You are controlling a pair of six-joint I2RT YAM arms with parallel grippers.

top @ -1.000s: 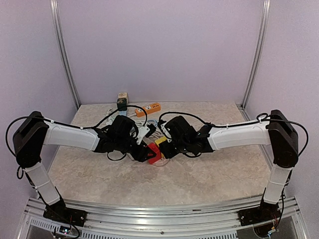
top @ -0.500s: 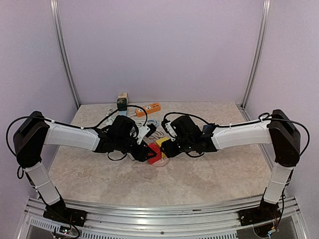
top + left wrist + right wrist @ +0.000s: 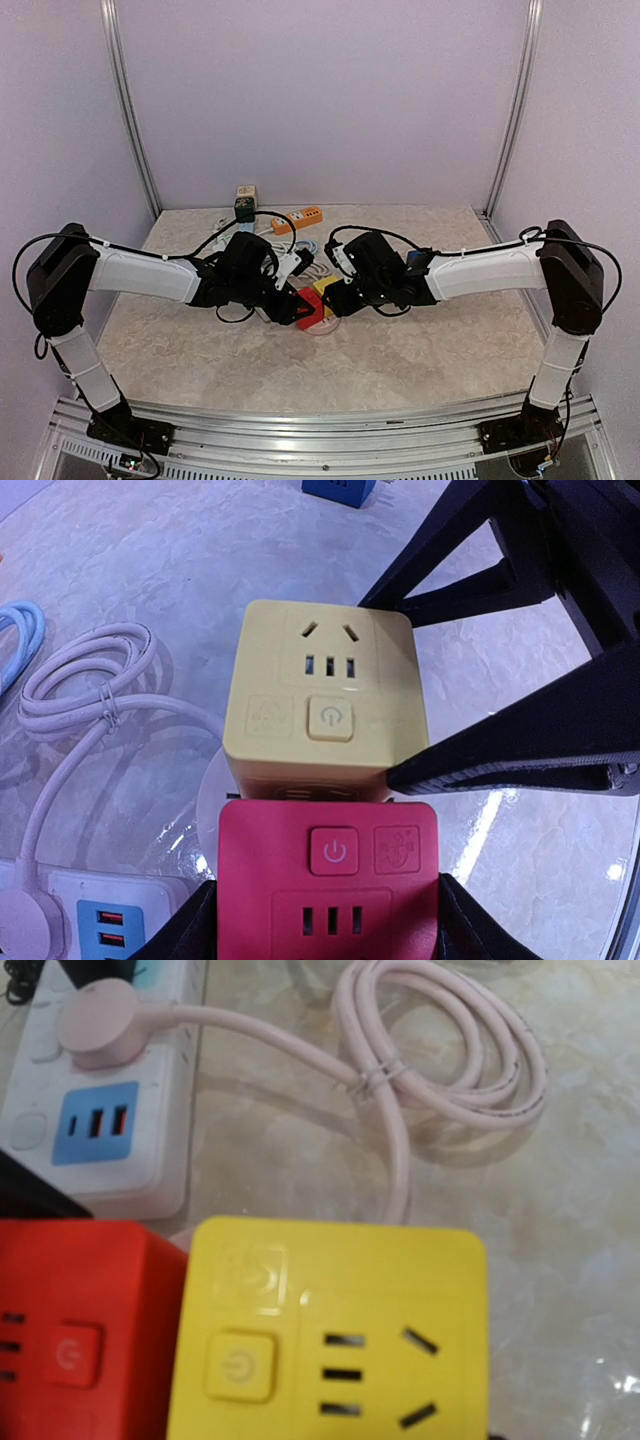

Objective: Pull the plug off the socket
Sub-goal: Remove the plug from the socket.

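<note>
A red cube socket [image 3: 328,880] and a yellow cube socket [image 3: 325,700] are held joined face to face above the table. Any plug pins between them are hidden. My left gripper [image 3: 328,910] is shut on the red cube, with a black finger against each of its sides. My right gripper [image 3: 338,295] comes in from the right, and its fingers [image 3: 500,770] touch the yellow cube at its far and near right corners. In the right wrist view the yellow cube [image 3: 330,1330] fills the bottom, with the red cube [image 3: 80,1330] to its left. From above, both cubes [image 3: 315,298] lie between the two wrists.
A white power strip [image 3: 95,1120] with a blue USB panel lies close by, with a pale round plug in it and a coiled pale cable [image 3: 450,1050]. An orange power strip [image 3: 298,218] and small boxes [image 3: 245,200] stand at the back. A light blue cable [image 3: 20,640] lies at the left.
The right arm has shifted slightly, its wrist turning a little. The left arm has held still, and the two cubes are still joined.
</note>
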